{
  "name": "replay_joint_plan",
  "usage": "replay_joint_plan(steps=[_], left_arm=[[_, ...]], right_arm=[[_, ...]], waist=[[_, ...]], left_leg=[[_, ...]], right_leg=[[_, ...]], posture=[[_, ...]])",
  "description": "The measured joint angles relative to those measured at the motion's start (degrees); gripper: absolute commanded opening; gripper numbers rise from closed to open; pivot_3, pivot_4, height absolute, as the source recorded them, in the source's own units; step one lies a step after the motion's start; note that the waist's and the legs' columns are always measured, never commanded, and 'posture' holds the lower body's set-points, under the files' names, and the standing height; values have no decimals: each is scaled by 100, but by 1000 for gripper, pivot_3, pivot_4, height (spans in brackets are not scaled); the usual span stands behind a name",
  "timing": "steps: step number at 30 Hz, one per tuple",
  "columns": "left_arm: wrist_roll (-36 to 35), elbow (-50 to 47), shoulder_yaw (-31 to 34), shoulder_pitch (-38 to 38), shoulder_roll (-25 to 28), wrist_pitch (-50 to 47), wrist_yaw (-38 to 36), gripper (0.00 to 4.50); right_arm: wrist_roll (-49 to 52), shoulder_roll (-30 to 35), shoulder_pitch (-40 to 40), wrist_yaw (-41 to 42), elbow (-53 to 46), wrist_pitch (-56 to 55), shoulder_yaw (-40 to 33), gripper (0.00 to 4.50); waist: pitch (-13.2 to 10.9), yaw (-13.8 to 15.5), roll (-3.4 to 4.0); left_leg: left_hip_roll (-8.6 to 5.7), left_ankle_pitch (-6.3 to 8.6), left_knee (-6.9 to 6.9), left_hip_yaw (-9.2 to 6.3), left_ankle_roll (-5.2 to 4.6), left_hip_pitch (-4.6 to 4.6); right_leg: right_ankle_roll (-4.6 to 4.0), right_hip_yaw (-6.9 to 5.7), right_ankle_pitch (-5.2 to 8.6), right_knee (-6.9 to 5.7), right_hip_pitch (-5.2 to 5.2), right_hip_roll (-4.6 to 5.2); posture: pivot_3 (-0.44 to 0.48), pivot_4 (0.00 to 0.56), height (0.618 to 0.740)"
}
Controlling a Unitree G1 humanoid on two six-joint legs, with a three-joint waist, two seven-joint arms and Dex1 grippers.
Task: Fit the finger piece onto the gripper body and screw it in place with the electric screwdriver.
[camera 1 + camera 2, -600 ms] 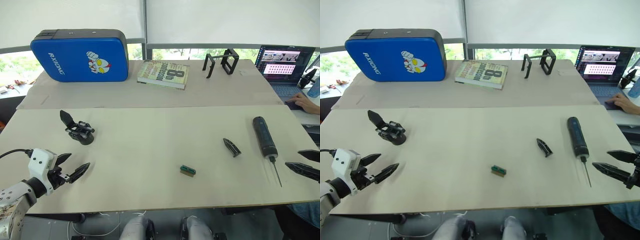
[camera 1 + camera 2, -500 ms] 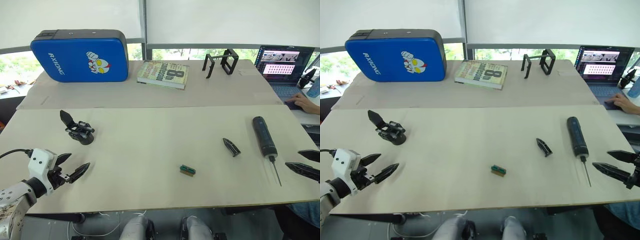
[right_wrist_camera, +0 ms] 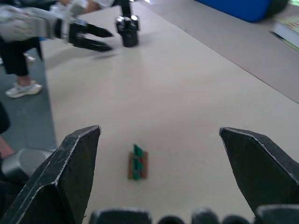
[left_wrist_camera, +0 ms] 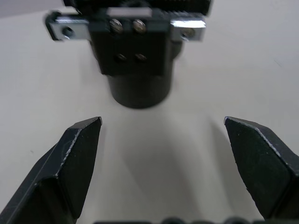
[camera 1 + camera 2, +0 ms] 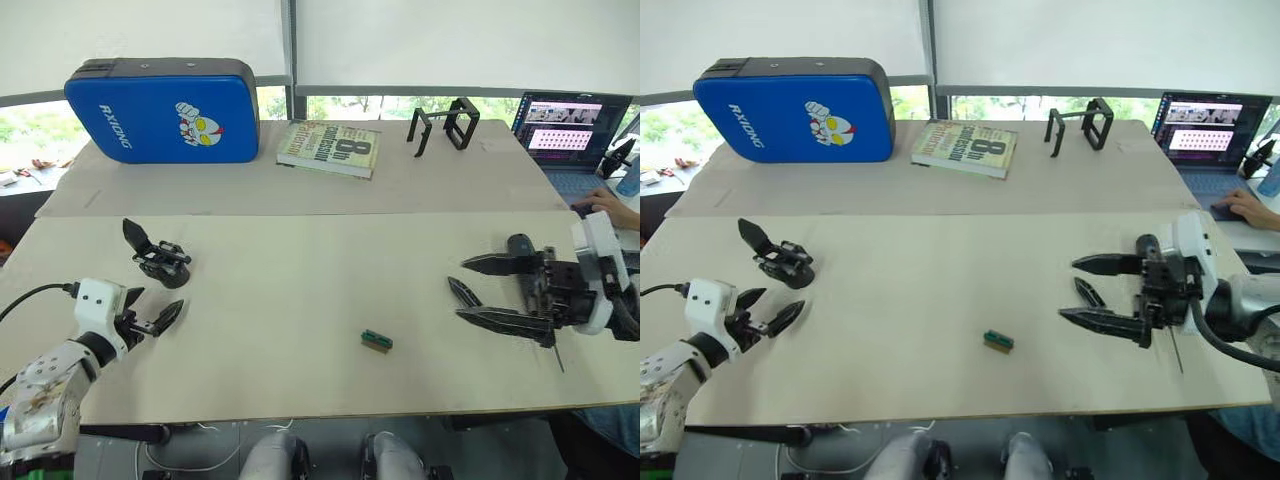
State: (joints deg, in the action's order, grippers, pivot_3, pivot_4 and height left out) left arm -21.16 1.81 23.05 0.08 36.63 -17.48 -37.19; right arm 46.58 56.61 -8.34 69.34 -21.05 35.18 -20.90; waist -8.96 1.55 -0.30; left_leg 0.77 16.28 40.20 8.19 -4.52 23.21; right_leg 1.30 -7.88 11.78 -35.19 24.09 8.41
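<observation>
My right gripper (image 5: 1095, 290) hangs over the right side of the table (image 5: 300, 280), its two black fingers spread wide with nothing between them. The finger piece (image 5: 461, 292) lies on the table well below those fingers, not touched by either as far as I can tell. The electric screwdriver (image 5: 523, 262) lies just behind my right gripper, mostly hidden by it — its thin bit (image 5: 556, 360) pokes out toward the table's near edge.

My left gripper (image 5: 148, 311) is over the left side of the table, fingers parted and empty. The gripper body (image 5: 160, 262) stands just beyond its tips, apart from them; from the left wrist it sits centred ahead of the open fingers (image 4: 77, 154).

A small green block (image 5: 376, 341) lies near the middle front of the table. At the back sit a blue case (image 5: 165, 110), a book (image 5: 328, 148) and an open black frame (image 5: 445, 123) — a laptop (image 5: 570, 125) stands at the far right.
</observation>
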Motion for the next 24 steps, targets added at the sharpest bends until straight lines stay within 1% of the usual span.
replay_joint_plan(steps=[6,12,13,15,17,18,22,24], left_arm=[[290,987,-250,-964,-105,447,162,4444],[440,1796,-463,-1355,-276,798,190,4444],[445,1915,-467,-1416,-291,912,185,4212],[469,2135,-496,-1573,-309,1093,157,3593],[510,2298,-551,-1701,-347,1287,93,2631],[529,2409,-594,-1766,-355,1424,32,2377],[533,2520,-791,-1903,-390,1609,-271,2394],[537,2499,-1093,-2055,-429,1615,-641,2394]], right_arm=[[85,-218,-259,-188,-270,31,487,4500],[178,-233,-421,-345,-454,49,518,4500],[193,-233,-419,-361,-455,55,517,4500],[195,-233,-411,-380,-459,63,518,4500],[195,-233,-394,-404,-465,63,516,4500],[194,-233,-371,-418,-465,64,515,4500],[193,-231,-193,-446,-472,64,475,4500],[191,-229,-11,-480,-522,64,392,4500]], waist=[[3,27,-9],[4,-27,-20],[5,-33,-26],[5,-26,-26],[5,-22,-27],[5,-18,-27],[4,6,-30],[4,35,-30]], left_leg=[[-3,-10,6,6,-22,8],[-3,-13,14,14,-27,8],[-3,-13,14,13,-26,7],[-4,-13,14,13,-26,7],[-4,-13,16,13,-27,8],[-4,-13,16,13,-27,8],[-5,-14,24,11,-29,19],[-7,-16,38,10,-33,29]], right_leg=[[5,-25,-9,-2,1,-5],[6,-39,-10,-3,-4,-11],[6,-41,-10,-3,-5,-11],[6,-41,-10,-7,-4,-7],[5,-41,-10,-6,-5,-6],[5,-41,-10,-6,-4,-6],[6,-51,-11,-5,-5,-6],[10,-56,-13,-6,-4,-6]], posture=[[0,150,740],[0,150,740],[0,150,740],[0,150,740],[0,150,740],[0,150,740],[0,150,740],[0,150,740]])
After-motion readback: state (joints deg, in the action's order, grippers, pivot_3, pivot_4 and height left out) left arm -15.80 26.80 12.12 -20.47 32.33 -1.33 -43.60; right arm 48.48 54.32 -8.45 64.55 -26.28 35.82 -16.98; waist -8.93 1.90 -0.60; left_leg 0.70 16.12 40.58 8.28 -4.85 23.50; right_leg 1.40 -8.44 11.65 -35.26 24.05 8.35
